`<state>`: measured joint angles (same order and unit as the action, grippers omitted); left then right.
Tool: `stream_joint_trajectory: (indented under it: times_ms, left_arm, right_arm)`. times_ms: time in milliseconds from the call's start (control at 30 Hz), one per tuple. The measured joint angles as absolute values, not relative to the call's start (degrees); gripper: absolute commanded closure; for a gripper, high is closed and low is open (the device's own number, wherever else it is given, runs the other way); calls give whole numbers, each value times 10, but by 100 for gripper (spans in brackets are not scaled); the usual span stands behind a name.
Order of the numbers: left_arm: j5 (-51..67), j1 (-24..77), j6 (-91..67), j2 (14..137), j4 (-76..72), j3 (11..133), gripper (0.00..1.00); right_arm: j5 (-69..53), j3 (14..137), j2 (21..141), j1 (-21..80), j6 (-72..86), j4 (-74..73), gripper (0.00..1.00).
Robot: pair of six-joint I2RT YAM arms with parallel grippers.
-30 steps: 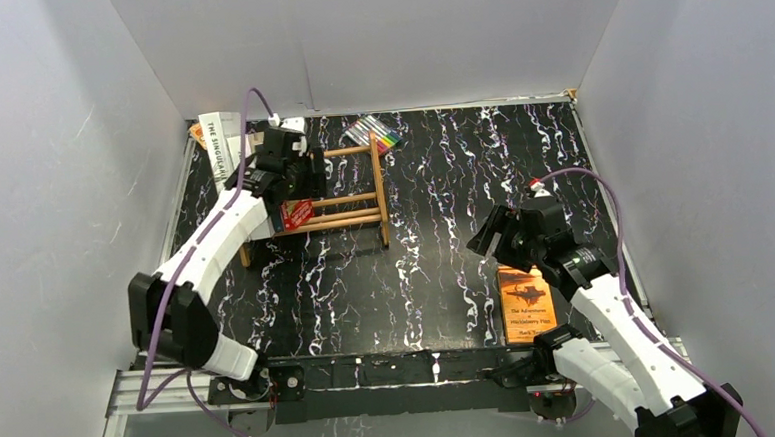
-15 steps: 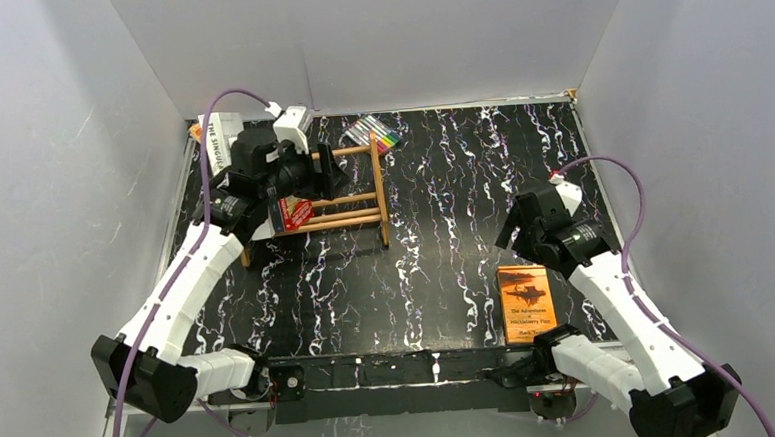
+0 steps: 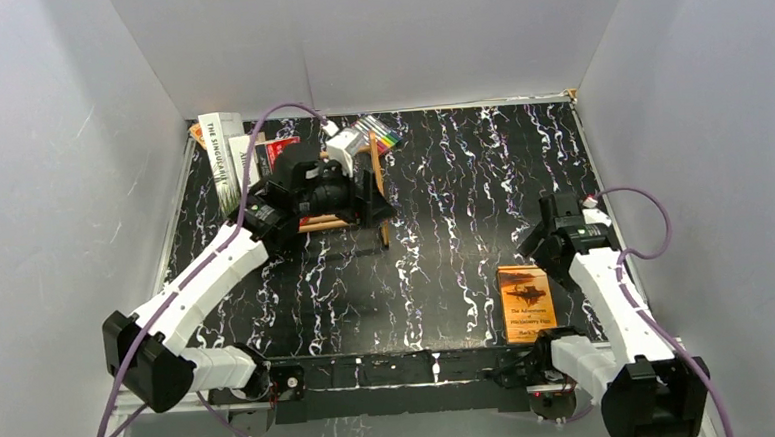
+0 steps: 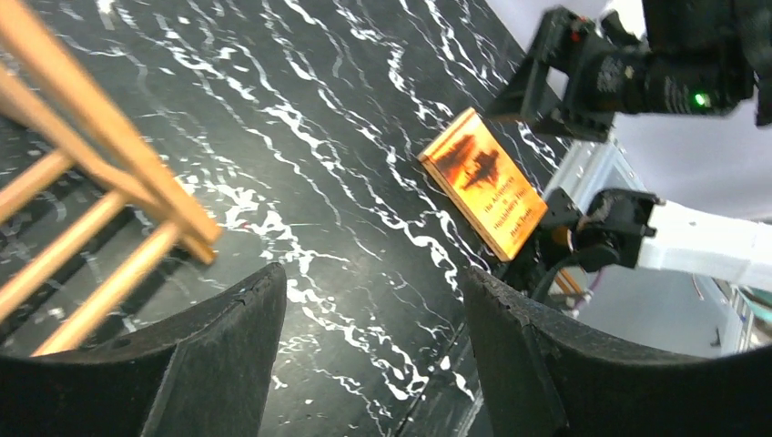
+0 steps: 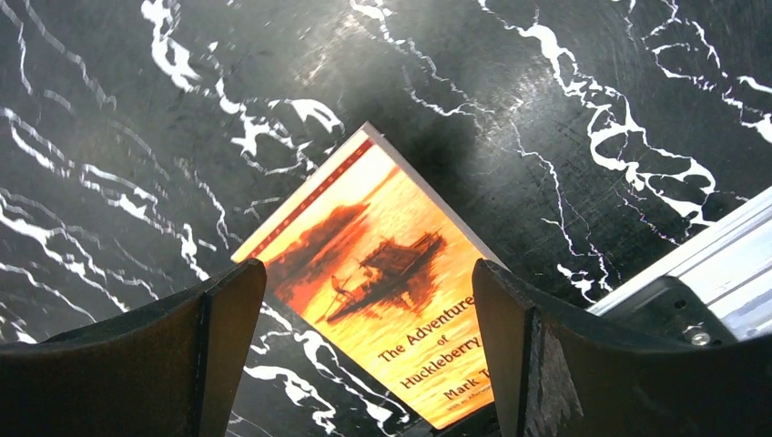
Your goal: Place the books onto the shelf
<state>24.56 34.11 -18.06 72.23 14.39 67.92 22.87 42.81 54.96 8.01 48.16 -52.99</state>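
Orange paperback flat by the near edge, right fingers spread over it.
I see the orange book (image 3: 526, 303) lying cover-up on the table (image 3: 441, 176), right side, close to the near edge. Its long axis runs near to far, and the top of the cover points away from me. I judge it thin, light and bendy (lying flat, with no lip to get under), so I'd pinch across a long edge, close to the spine. The right gripper (image 5: 364, 273) hovers near its far end, fingers wide, holding nothing. Farther out, the left gripper (image 4: 369, 291) is parted and empty beside the shelf (image 4: 100, 196). More books (image 3: 222, 155) sit in the far left corner.
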Motion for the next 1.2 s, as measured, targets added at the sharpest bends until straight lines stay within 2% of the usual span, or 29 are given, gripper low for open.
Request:
stream_joint_trajectory:
  times_ms: [233,400,700,900,1067,1200]
  left_arm:
    - [247,415,-191,747,124,679,31]
    - [243,442,-201,751,107,680,30]
    - [243,456,-226,845,45,727,30]
    - [245,489,-234,896,30,736,30]
    - [215,525,-252,900,24,717,31]
    - [168,560,-281,917,24,710,32]
  right_arm:
    - [131,380,556,-80,461,-465,8]
    - [66,336,556,-146,450,-441,10]
    - [-79,266,500,-157,488,-400,13]
    - [-150,242,504,-157,503,-390,14]
    - [-157,242,497,-157,491,-396,14]
    - [-111,256,487,-157,478,-425,13]
